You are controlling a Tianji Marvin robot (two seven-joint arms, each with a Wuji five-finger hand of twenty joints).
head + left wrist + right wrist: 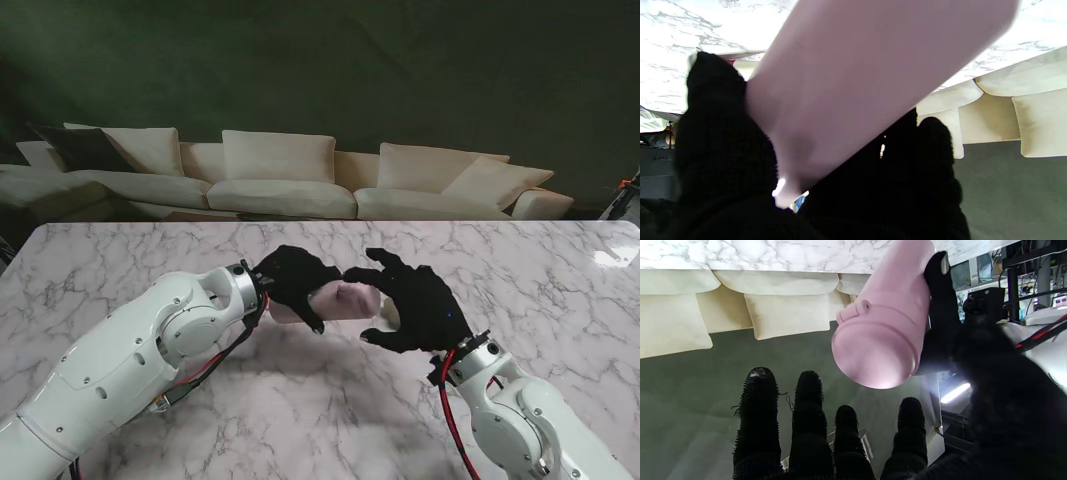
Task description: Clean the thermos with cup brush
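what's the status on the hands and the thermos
Left hand shut on pink thermos, held off the table. Right hand open, fingers spread near its lidded end. Cup brush partly in view.

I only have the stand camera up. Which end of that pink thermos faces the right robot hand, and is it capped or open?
Observer: Capped. The right wrist view shows the pink cylindrical thermos ending in a closed rounded pink lid, with a small knob on its side.
Operator: Is the right robot hand holding a brush?
Observer: No. The right robot hand shows four spread fingers with nothing between them, short of the lid.
Operator: How is the left grip?
Observer: In the left wrist view the thermos body lies across the left robot hand, with gloved fingers on both sides of it.
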